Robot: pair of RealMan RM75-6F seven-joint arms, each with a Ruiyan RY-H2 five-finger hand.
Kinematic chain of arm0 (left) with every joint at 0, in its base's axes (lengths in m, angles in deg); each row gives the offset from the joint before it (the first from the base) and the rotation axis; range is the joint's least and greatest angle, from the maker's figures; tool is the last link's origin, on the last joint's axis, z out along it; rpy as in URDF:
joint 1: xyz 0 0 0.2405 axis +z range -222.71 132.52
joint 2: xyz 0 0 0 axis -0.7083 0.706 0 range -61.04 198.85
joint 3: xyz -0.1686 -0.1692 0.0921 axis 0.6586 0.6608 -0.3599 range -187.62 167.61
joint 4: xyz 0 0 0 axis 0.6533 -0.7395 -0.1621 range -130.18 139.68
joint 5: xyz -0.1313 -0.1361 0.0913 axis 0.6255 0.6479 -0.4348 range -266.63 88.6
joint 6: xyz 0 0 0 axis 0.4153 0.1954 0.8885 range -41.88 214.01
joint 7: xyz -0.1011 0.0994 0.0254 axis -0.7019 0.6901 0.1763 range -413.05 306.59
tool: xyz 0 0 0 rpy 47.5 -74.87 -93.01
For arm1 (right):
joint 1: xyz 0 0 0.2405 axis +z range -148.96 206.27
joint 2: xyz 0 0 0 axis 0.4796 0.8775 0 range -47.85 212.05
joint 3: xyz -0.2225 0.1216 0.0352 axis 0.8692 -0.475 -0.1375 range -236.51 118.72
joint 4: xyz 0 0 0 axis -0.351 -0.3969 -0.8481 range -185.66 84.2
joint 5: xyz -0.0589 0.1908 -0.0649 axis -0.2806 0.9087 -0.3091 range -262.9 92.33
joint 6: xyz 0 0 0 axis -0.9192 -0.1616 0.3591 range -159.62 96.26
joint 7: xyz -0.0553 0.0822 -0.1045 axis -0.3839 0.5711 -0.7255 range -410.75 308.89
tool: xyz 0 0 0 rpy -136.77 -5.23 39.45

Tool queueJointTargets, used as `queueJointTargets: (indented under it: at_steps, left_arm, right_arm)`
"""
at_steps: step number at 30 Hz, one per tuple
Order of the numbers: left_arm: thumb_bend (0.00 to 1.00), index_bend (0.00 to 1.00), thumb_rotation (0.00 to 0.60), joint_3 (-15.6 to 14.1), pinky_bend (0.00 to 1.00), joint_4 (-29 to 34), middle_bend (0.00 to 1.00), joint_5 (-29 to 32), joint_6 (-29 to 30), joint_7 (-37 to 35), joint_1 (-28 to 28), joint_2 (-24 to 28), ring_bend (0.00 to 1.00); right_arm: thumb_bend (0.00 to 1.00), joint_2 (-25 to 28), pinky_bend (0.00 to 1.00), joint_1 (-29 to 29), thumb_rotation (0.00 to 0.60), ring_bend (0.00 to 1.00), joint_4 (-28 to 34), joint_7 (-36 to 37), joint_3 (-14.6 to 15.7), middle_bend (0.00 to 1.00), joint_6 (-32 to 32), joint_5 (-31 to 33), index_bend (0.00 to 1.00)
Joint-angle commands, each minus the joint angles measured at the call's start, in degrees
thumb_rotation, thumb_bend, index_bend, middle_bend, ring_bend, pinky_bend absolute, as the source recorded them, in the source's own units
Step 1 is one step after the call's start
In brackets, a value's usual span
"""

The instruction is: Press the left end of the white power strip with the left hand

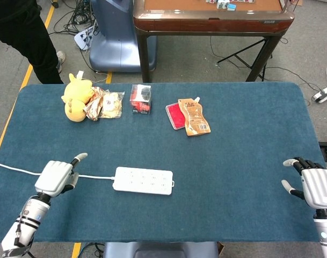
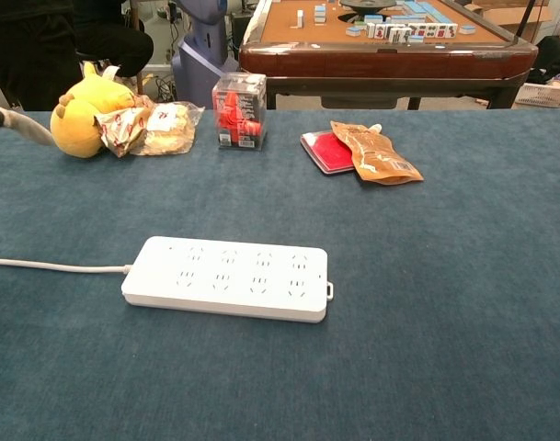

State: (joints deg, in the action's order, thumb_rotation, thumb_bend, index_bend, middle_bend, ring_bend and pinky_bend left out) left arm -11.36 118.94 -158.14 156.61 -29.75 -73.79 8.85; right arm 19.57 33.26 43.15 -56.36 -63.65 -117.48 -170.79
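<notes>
Two views, one desk (image 1: 244, 161) with a blue cloth top.

Hidden or cut off: the chest view catches only a grey fingertip (image 2: 22, 127) of the left hand at its left edge, beside the yellow plush toy (image 2: 82, 118); the right hand does not appear in that view at all. In the head view the right hand (image 1: 313, 185) sits at the desk's right edge, partly cropped by the picture border, fingers spread, holding nothing. The left forearm runs off the bottom left corner. The white cord (image 1: 23, 171) passes under the left hand and leaves the picture at the left.

Task item: white power strip (image 1: 143, 180), lying flat near the front edge of the desk, left of centre, long side across the desk, cord leaving its left end.

Left hand (image 1: 57, 176): well to the left of the strip, apart from it and above the cord, one finger stretched out toward the far side, nothing held. The strip's left end is bare, not touched.

Other items, far side of the desk: plush toy, crinkled snack packets (image 1: 105, 104) just beside it, small clear box with red contents (image 1: 140, 99), red flat pack (image 1: 174, 115) with a brown pouch (image 1: 194, 116) overlapping it.
</notes>
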Motion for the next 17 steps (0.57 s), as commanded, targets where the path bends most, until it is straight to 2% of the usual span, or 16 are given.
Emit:
queueJointTargets:
  at_steps: [1, 3, 6, 12, 17]
  left_arm:
    - [0.59, 0.21, 0.6, -0.53, 0.86, 0.61, 0.74, -1.62, 4.63, -0.26, 3.31, 0.97, 0.57]
    - [0.59, 0.24, 0.6, -1.05, 0.85, 0.43, 0.61, -2.75, 7.77, 0.39, 5.54, 0.89, 0.52]
    - [0.58, 0.25, 0.6, -2.0, 0.8, 0.56, 0.52, -3.59, 11.63, 1.98, 8.64, 1.23, 0.44]
    - [0.59, 0.26, 0.6, -2.94, 0.79, 0.41, 0.5, -2.7, 16.44, 3.97, 13.56, 2.14, 0.42]
    - [0.58, 0.26, 0.6, -4.03, 0.79, 0.08, 0.5, -2.83, 17.59, 5.32, 16.25, 2.77, 0.42]
  right_arm:
    - [0.16, 0.07, 0.5, -0.13, 0.6, 0.41, 0.08, 0.09, 0.08, 0.39, -0.25, -0.17, 0.4]
    - [0.16, 0.13, 0.5, -0.28, 0.6, 0.41, 0.03, 0.27, 0.13, 0.39, -0.44, -0.22, 0.4]
    - [0.16, 0.1, 0.5, -0.51, 0.6, 0.41, -0.24, 0.75, 0.33, 0.39, -0.66, -0.42, 0.4]
    - [0.16, 0.0, 0.5, -0.89, 0.6, 0.41, -0.92, 1.87, 0.67, 0.39, -1.02, -0.83, 0.4]
    - [0.16, 0.18, 0.5, -1.4, 0.6, 0.41, -0.97, 2.47, 0.85, 0.39, -1.93, -1.38, 0.4]
